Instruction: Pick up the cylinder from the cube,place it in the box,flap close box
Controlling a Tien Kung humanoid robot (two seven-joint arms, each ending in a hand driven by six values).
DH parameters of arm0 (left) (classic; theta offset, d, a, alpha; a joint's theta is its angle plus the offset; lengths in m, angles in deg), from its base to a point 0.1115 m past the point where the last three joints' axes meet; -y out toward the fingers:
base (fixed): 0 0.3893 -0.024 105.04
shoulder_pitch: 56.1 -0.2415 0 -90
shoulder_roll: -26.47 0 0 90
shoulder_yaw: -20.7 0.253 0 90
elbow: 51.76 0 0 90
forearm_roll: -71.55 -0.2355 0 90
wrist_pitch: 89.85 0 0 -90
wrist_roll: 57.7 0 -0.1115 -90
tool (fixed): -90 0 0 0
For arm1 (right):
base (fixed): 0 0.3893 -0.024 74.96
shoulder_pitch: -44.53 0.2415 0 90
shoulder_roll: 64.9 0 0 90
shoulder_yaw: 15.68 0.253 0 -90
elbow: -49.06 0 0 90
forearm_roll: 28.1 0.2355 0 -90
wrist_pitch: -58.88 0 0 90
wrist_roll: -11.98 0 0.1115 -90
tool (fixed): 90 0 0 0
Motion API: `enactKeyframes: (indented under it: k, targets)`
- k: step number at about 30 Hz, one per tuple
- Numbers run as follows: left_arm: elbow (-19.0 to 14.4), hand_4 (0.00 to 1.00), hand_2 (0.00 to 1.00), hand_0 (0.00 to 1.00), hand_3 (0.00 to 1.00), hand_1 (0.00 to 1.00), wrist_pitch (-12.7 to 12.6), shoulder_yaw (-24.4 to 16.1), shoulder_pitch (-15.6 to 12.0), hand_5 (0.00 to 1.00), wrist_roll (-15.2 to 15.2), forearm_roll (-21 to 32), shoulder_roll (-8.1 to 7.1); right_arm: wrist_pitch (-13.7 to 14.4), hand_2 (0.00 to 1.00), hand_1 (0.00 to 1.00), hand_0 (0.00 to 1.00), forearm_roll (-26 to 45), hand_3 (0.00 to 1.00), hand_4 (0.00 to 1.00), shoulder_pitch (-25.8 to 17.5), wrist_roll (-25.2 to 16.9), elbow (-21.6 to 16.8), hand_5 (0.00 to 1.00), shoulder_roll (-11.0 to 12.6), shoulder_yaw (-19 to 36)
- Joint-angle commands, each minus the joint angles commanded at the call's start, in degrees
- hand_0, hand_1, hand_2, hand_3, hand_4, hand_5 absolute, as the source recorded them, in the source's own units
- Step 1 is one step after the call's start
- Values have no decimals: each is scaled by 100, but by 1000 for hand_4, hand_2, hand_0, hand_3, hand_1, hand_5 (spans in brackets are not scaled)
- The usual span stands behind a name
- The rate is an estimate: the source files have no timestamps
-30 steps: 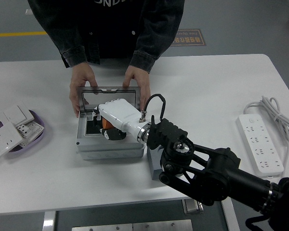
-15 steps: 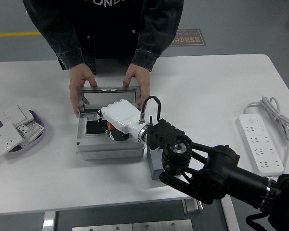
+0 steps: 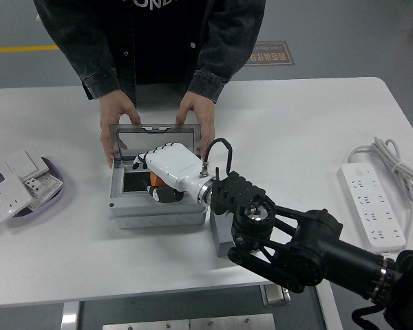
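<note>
White table [image 3: 316,117]: right hand [image 3: 166,170] inside the box [image 3: 158,206], fingers opening to release the orange cylinder [image 3: 155,181].

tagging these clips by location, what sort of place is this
Probably a robot lab or test workshop, not a home. A bare white table stands on a grey floor with a yellow line and a floor sign. Loose wall sockets sit in a purple dish, and a person steadies the box for the robot.

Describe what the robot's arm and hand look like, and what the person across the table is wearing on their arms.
The robot's right arm is bulky and black with ribbed joint housings. Its hand has a glossy white shell and dark finger joints, with a black cable looping above the wrist. The person wears a dark denim jacket; its sleeves have buttoned cuffs.
</note>
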Motion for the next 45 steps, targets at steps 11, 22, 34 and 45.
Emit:
enactKeyframes:
  k: [11, 22, 34, 45]
  targets:
    - [0, 724, 576, 634, 638, 663, 3, 14, 7, 308, -1, -7, 9, 151, 685, 665, 768, 463, 708, 633, -45, -232, -3, 425, 0, 28]
    - [0, 724, 576, 634, 639, 662, -2, 42, -22, 308, -15, 10, 7, 701, 685, 664, 770, 2688, 718, 738, 296, -932, -812, 433, 311, 258]
    - [0, 723, 575, 636, 638, 663, 5, 7, 50, 306, -2, -98, -58, 653, 668, 641, 715, 4497, 705, 715, 1485, -854, 236, 438, 595, 117]
    - [0, 724, 576, 636, 637, 662, 2, -10, 58, 307, 2, -123, -69, 555, 660, 622, 685, 4568, 703, 704, 1542, -780, 685, 417, 775, -397]
